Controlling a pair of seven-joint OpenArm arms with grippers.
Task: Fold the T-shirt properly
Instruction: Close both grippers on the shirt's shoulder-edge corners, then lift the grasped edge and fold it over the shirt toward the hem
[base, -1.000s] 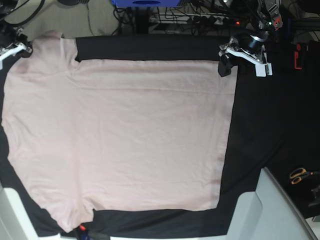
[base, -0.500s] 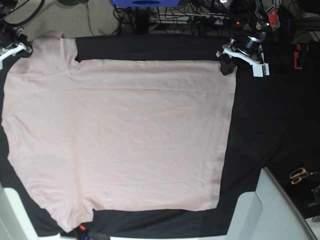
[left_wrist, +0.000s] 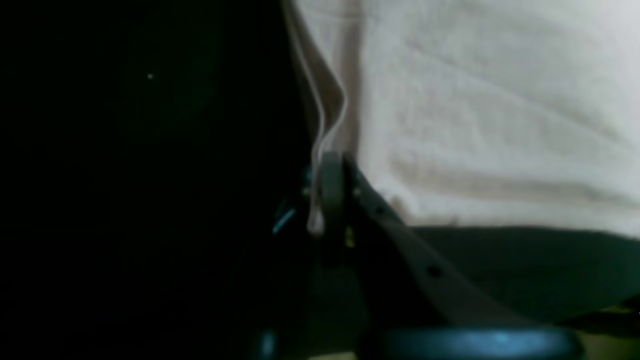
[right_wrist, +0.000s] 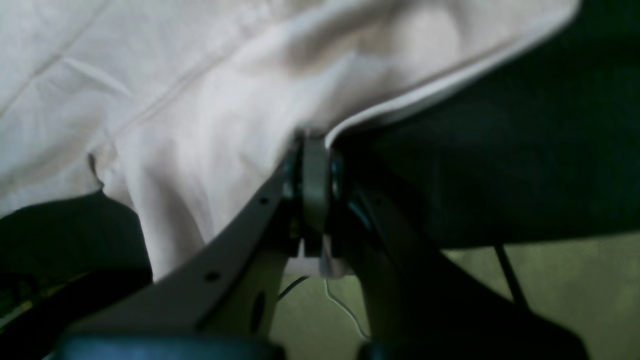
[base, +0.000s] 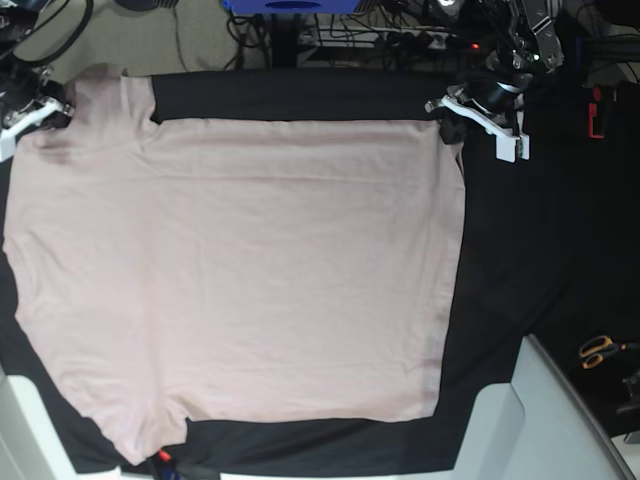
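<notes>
Both arms now have the pale pink T-shirt by its far edge, where it lies spread nearly flat on the black cloth that covers the table. A second ago the left gripper, on the right of the overhead view, stood with its jaws apart over the hem corner; since then it has closed, and its wrist camera shows a thin strip of hem nipped between the shut jaws. The corner has already been drawn a little inward, so the hem line below it now slants toward the gripper instead of running straight. At the opposite end the right gripper is likewise clamped tight on the cloth of the upper sleeve, the fabric bunching up out of its jaws, and a fresh pucker darkens the shirt just beside it, a sign that this end too has been tugged or lifted slightly within the last half second. With the two far corners secured, the grasping step looks complete; the shirt itself is not yet folded, and the natural next move would be to raise that far edge and carry it across toward the near one. An orange-handled pair of scissors lies well apart at the table's right edge.
</notes>
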